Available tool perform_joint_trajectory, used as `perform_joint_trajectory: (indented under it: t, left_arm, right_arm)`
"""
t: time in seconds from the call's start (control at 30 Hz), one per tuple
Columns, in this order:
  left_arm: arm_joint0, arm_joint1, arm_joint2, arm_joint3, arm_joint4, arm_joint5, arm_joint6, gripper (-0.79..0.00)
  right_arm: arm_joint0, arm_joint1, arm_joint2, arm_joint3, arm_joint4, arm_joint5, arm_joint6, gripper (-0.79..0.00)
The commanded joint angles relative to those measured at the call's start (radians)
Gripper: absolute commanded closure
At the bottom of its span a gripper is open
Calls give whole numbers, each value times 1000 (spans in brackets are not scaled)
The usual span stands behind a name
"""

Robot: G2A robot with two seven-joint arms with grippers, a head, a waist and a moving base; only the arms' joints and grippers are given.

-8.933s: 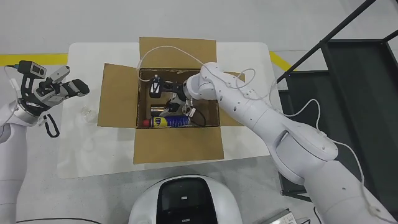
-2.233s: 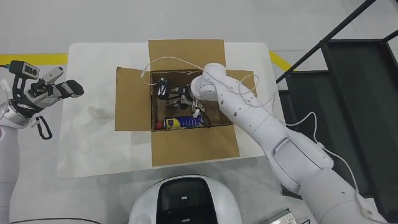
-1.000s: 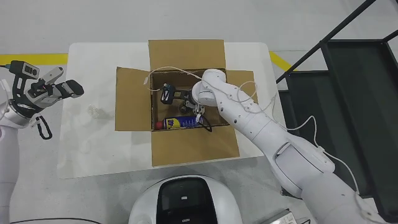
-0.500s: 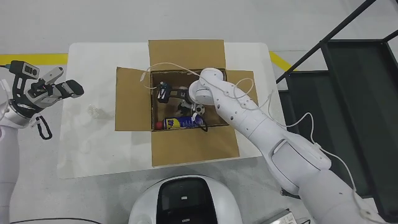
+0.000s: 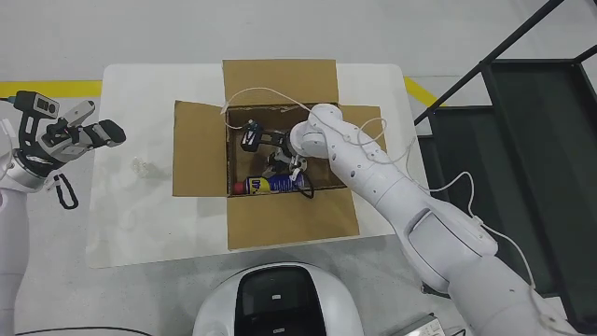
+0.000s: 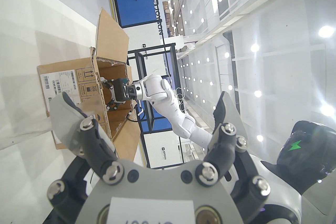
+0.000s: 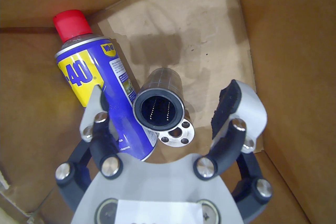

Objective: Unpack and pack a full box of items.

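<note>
In box [image 5: 201, 163] we saw right gripper [image 7: 163, 96] wide-jawed over bearing [image 7: 158, 104] | left gripper [image 6: 143, 104] wide, empty, outside box | we feared finger striking spray can [image 7: 105, 83], bearing rolling.

One box [image 5: 201, 154], one spray can [image 7: 110, 72] — one bearing [image 7: 164, 86]

spray can [image 7: 86, 62]: side partly hidden behind a finger of the right gripper [image 7: 163, 90] | metal flange [image 7: 168, 80]: partly covered by the bearing | box [image 5: 201, 163]: floor partly covered by the arm in top view | small clear thing [image 5: 142, 165] on table [image 5: 131, 229]: too small to tell
</note>
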Motion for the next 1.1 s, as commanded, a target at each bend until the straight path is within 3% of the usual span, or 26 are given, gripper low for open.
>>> perform_joint_trajectory:
  t: [0.0,0.23,0.37,0.43,0.57,0.63,1.07]
  left_arm:
    - [0,0,0,0,0,0,0,-785]
    - [0,0,0,0,0,0,0,-785]
    - [0,0,0,0,0,0,0,-785]
    - [0,0,0,0,0,0,0,-785]
    - [0,0,0,0,0,0,0,-785]
    - [0,0,0,0,0,0,0,-785]
    - [0,0,0,0,0,0,0,-785]
  right_arm:
    - [0,-1,1,9,5,3,0,-603]
    - [2,-7,-6,39,14,4,5,-625]
    - [6,-11,-11,55,15,5,4,-594]
    - [8,-13,-14,63,14,6,3,-542]
    - [12,-17,-17,74,14,4,0,-249]
    - [15,-18,-17,75,14,2,-3,0]
    - [-9,14,36,-67,-12,39,7,0]
